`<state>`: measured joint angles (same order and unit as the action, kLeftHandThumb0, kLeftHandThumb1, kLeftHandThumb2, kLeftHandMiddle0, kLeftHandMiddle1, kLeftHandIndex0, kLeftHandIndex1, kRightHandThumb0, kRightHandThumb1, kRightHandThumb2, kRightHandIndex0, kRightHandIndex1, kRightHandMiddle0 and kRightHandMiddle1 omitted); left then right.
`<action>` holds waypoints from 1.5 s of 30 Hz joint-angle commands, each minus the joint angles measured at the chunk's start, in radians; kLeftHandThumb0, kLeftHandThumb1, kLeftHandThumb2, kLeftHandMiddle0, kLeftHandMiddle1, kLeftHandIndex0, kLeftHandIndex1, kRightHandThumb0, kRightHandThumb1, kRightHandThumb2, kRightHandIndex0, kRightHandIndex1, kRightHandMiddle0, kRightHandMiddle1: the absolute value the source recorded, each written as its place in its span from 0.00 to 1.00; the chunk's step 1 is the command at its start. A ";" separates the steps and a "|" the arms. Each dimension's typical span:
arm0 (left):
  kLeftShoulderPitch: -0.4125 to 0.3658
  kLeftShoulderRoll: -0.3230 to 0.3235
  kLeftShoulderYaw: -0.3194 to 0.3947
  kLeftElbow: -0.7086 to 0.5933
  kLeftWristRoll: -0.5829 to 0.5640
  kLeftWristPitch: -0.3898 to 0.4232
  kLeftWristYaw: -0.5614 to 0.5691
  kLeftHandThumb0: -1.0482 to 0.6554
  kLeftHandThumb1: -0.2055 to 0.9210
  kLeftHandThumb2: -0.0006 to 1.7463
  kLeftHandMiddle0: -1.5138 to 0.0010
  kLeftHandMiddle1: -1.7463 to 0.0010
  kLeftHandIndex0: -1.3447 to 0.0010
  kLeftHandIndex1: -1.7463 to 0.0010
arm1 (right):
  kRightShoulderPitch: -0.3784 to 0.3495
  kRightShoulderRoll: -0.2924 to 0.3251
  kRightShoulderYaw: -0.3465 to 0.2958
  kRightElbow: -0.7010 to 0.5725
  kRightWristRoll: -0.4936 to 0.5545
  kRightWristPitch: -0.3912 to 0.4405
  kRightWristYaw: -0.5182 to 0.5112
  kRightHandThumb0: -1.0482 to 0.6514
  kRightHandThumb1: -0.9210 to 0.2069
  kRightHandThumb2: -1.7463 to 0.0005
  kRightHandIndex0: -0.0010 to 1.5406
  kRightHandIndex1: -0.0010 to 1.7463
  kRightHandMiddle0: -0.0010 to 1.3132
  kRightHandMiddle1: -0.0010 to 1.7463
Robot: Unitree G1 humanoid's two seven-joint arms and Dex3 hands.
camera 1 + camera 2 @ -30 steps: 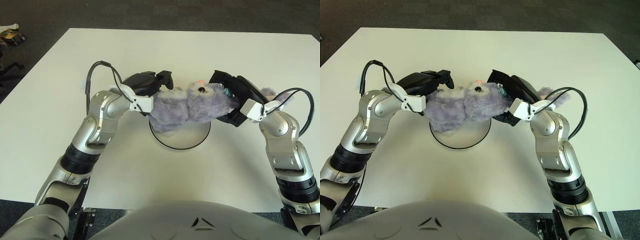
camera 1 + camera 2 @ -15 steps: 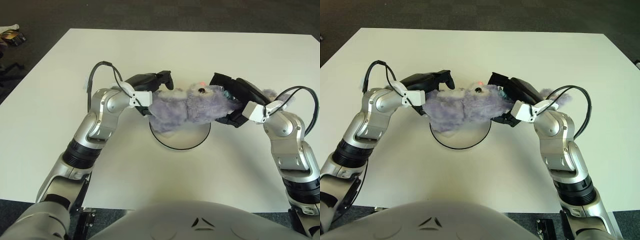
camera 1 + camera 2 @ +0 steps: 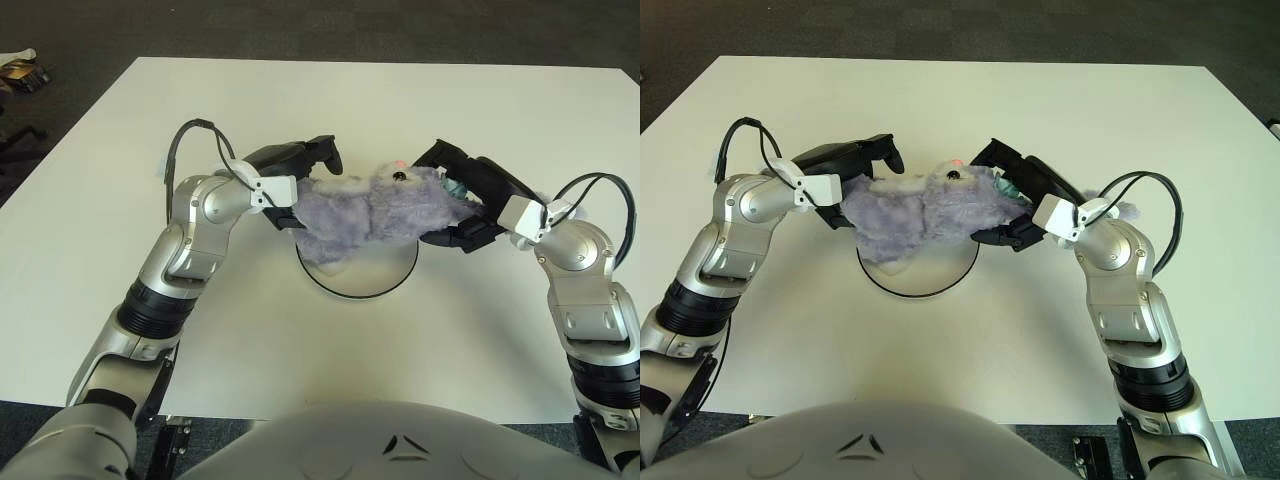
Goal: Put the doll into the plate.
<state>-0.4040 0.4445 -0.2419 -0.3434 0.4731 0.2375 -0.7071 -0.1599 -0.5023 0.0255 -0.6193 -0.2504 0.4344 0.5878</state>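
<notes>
Doll: a fluffy grey-purple soft toy (image 3: 372,208), lying lengthwise left to right, between both hands over the far part of the plate; whether it touches the plate cannot be told.
Plate: white with a dark rim (image 3: 357,281), on the table just near of the doll, its far part hidden by the toy.
Left hand (image 3: 292,166): fingers partly open around the doll's left end.
Right hand (image 3: 470,195): fingers opening around the doll's right end, by its head.
Table: white (image 3: 90,230).
</notes>
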 commanded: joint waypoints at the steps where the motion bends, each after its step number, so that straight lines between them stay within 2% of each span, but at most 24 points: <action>1: 0.009 0.005 0.014 -0.017 -0.037 0.043 -0.018 0.26 0.51 0.53 0.88 0.19 1.00 0.28 | -0.028 -0.018 -0.043 -0.009 0.060 -0.005 0.015 0.12 0.31 0.66 0.07 0.35 0.00 0.48; 5: 0.005 0.011 0.022 -0.017 -0.072 0.060 -0.018 0.26 0.50 0.52 0.90 0.23 1.00 0.32 | -0.039 -0.033 -0.083 0.001 0.113 -0.018 0.028 0.13 0.38 0.63 0.05 0.28 0.00 0.45; 8: 0.003 0.011 0.027 -0.013 -0.101 0.061 -0.011 0.27 0.48 0.53 0.91 0.26 1.00 0.35 | -0.042 -0.046 -0.108 0.010 0.151 -0.024 0.035 0.15 0.46 0.58 0.04 0.23 0.00 0.43; 10: 0.003 0.011 0.035 -0.008 -0.127 0.061 -0.010 0.29 0.46 0.54 0.91 0.27 1.00 0.35 | -0.046 -0.056 -0.156 0.030 0.209 -0.028 0.053 0.17 0.50 0.56 0.04 0.22 0.00 0.43; 14: 0.009 0.012 0.053 -0.006 -0.169 0.065 -0.006 0.28 0.44 0.56 0.93 0.28 1.00 0.37 | -0.067 -0.037 -0.238 0.127 0.383 -0.066 0.113 0.17 0.54 0.53 0.04 0.19 0.00 0.44; 16: 0.016 0.009 0.066 -0.008 -0.193 0.070 0.001 0.27 0.45 0.55 0.93 0.29 1.00 0.37 | -0.107 -0.045 -0.282 0.237 0.484 -0.101 0.181 0.17 0.56 0.52 0.03 0.19 0.00 0.45; 18: 0.023 0.009 0.073 -0.011 -0.206 0.071 0.009 0.26 0.45 0.55 0.93 0.30 1.00 0.37 | -0.138 -0.056 -0.309 0.328 0.553 -0.137 0.236 0.18 0.56 0.51 0.03 0.18 0.00 0.46; 21: 0.029 0.013 0.077 -0.016 -0.215 0.070 0.021 0.26 0.45 0.54 0.94 0.31 1.00 0.37 | -0.159 -0.035 -0.334 0.401 0.641 -0.193 0.289 0.18 0.54 0.51 0.04 0.18 0.00 0.48; 25: 0.037 0.001 0.085 -0.020 -0.229 0.069 0.048 0.26 0.44 0.54 0.95 0.31 1.00 0.39 | -0.164 -0.038 -0.343 0.432 0.717 -0.186 0.319 0.15 0.44 0.55 0.06 0.19 0.00 0.53; 28: 0.048 -0.027 0.102 -0.021 -0.256 0.063 0.084 0.28 0.41 0.55 0.95 0.36 1.00 0.39 | -0.157 -0.077 -0.329 0.441 0.706 -0.195 0.333 0.14 0.37 0.58 0.06 0.20 0.00 0.54; 31: 0.055 -0.043 0.114 -0.023 -0.276 0.059 0.109 0.30 0.38 0.57 0.94 0.42 1.00 0.40 | -0.146 -0.101 -0.315 0.435 0.673 -0.214 0.322 0.14 0.35 0.59 0.06 0.20 0.00 0.53; 33: 0.065 -0.053 0.130 -0.023 -0.288 0.039 0.137 0.31 0.38 0.58 0.93 0.46 1.00 0.40 | -0.132 -0.119 -0.306 0.416 0.632 -0.222 0.294 0.17 0.40 0.57 0.04 0.19 0.00 0.51; 34: 0.069 -0.056 0.136 -0.022 -0.291 0.027 0.150 0.31 0.39 0.58 0.92 0.48 1.00 0.41 | -0.126 -0.125 -0.304 0.406 0.617 -0.222 0.280 0.20 0.45 0.53 0.04 0.19 0.00 0.49; 38: 0.079 -0.058 0.142 -0.017 -0.296 -0.002 0.178 0.32 0.40 0.58 0.91 0.53 1.00 0.42 | -0.113 -0.137 -0.300 0.380 0.600 -0.211 0.246 0.29 0.57 0.43 0.03 0.17 0.00 0.46; 42: 0.107 -0.049 0.188 0.001 -0.326 -0.077 0.207 0.32 0.41 0.58 0.90 0.56 1.00 0.43 | -0.096 -0.166 -0.309 0.335 0.590 -0.136 0.192 0.37 0.65 0.36 0.02 0.17 0.00 0.44; 45: 0.118 -0.037 0.219 0.016 -0.350 -0.114 0.213 0.32 0.42 0.57 0.90 0.58 1.00 0.43 | -0.094 -0.196 -0.322 0.322 0.605 -0.091 0.190 0.41 0.69 0.33 0.02 0.16 0.00 0.42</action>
<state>-0.3049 0.3898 -0.0642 -0.3460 0.1449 0.1636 -0.5118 -0.2618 -0.6573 -0.2806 -0.2754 0.3473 0.2971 0.7924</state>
